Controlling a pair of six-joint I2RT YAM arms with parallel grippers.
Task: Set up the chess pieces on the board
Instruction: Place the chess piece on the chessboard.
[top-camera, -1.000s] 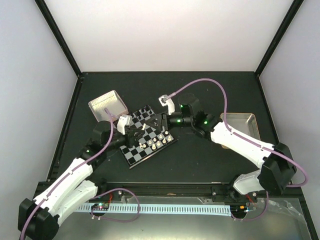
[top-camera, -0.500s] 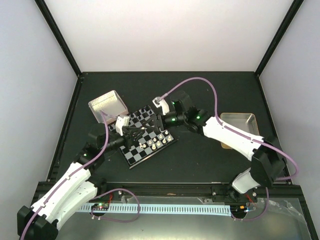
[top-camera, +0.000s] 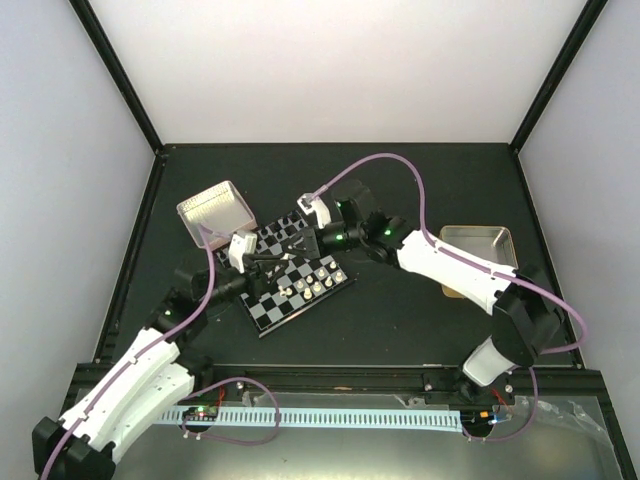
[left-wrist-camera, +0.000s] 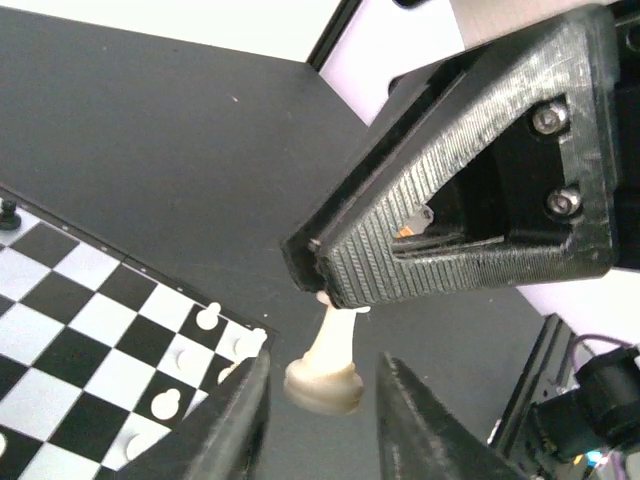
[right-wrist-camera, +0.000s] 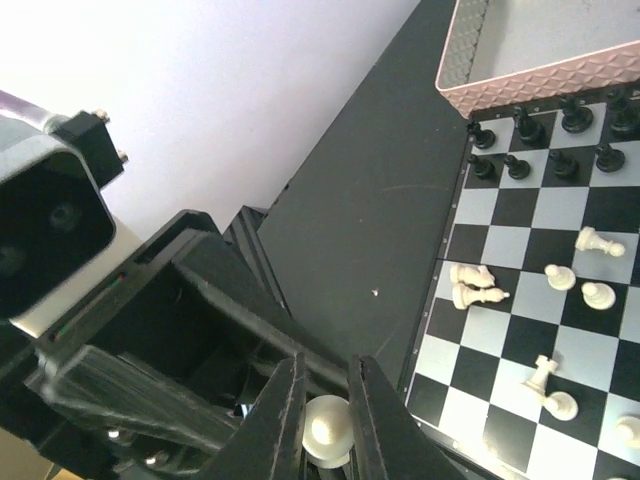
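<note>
Over the board (top-camera: 312, 290) we judge a slip the main risk: the right fingers (left-wrist-camera: 400, 240) pinch only the thin top of the cream chess piece (left-wrist-camera: 325, 370), held in the air, while the left fingers (left-wrist-camera: 235, 420) stand slightly spread beside its base. A twist could drop it among the standing pieces (left-wrist-camera: 208, 318). Both arms reach inward, wrists meeting head-on.

No text, label, brand, number or sign can be read anywhere in any of the views.
</note>
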